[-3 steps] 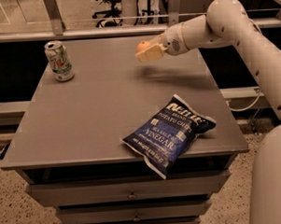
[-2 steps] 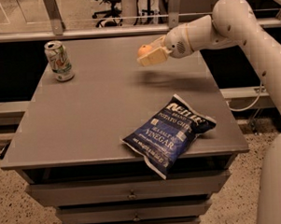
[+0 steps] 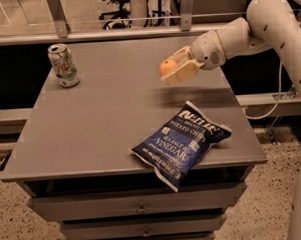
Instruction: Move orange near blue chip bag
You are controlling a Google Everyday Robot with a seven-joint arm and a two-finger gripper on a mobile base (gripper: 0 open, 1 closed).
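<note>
Orange [image 3: 166, 67] in the pincer [image 3: 171, 71], not yet beside the blue chip bag [image 3: 181, 143]

Beige fingers are clamped on the orange, holding it above the grey table [image 3: 100, 124], apparently clear of the surface to judge by the shadow underneath, so it can travel without rolling. The blue chip bag lies flat at the table's front right, one corner overhanging the edge, nearer the camera than the fruit. A soda can [image 3: 63, 65] stands well apart at the back left.

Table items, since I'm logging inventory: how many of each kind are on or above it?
soda can: 1
blue chip bag: 1
orange: 1, gripped in the hand above the table, beyond the bag
Total: 3
</note>
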